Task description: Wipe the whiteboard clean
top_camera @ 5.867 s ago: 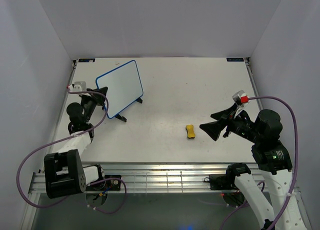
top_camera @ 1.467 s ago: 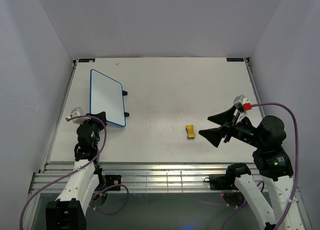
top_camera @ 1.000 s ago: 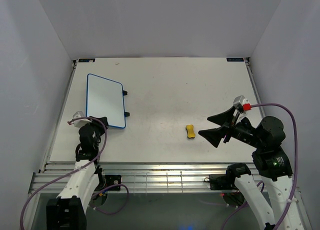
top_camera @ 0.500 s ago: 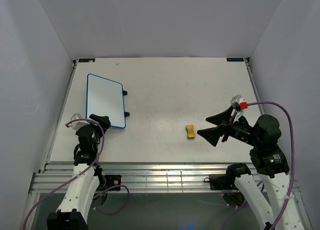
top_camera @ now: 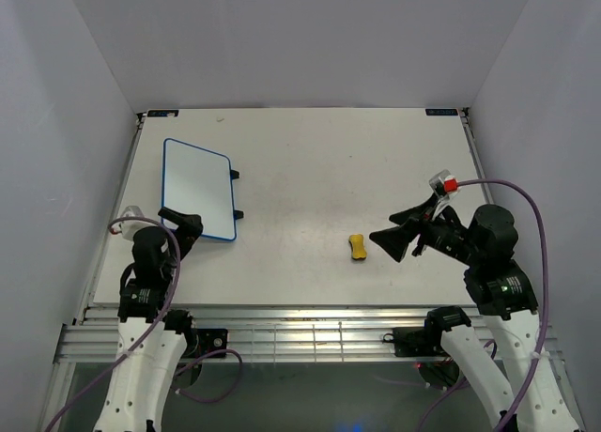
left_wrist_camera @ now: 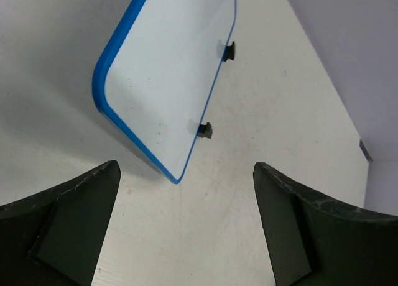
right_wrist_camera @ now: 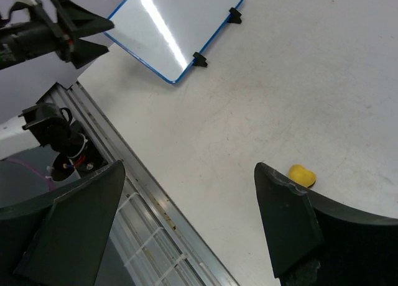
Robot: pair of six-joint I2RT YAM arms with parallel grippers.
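Note:
The whiteboard (top_camera: 198, 188) stands tilted at the table's left, its blue frame and white face showing no marks; the left wrist view shows the whiteboard (left_wrist_camera: 168, 74) with two black feet along its right edge. My left gripper (top_camera: 183, 230) hovers open just near of its front corner, holding nothing, and the left gripper (left_wrist_camera: 186, 224) frames bare table. The small yellow eraser (top_camera: 357, 247) rests right of centre. My right gripper (top_camera: 399, 231) is open just to its right, empty. In the right wrist view the eraser (right_wrist_camera: 301, 175) peeks past the right gripper (right_wrist_camera: 189, 230).
The metal rail (top_camera: 310, 321) runs along the table's near edge, seen also as the rail (right_wrist_camera: 155, 205) under the right wrist. White walls close in the table on three sides. The left arm (right_wrist_camera: 43, 34) shows at the upper left of the right wrist view.
My left gripper has opened, let go of the whiteboard's near corner and drawn back toward the near edge. The board stays tilted. My right gripper has barely moved.

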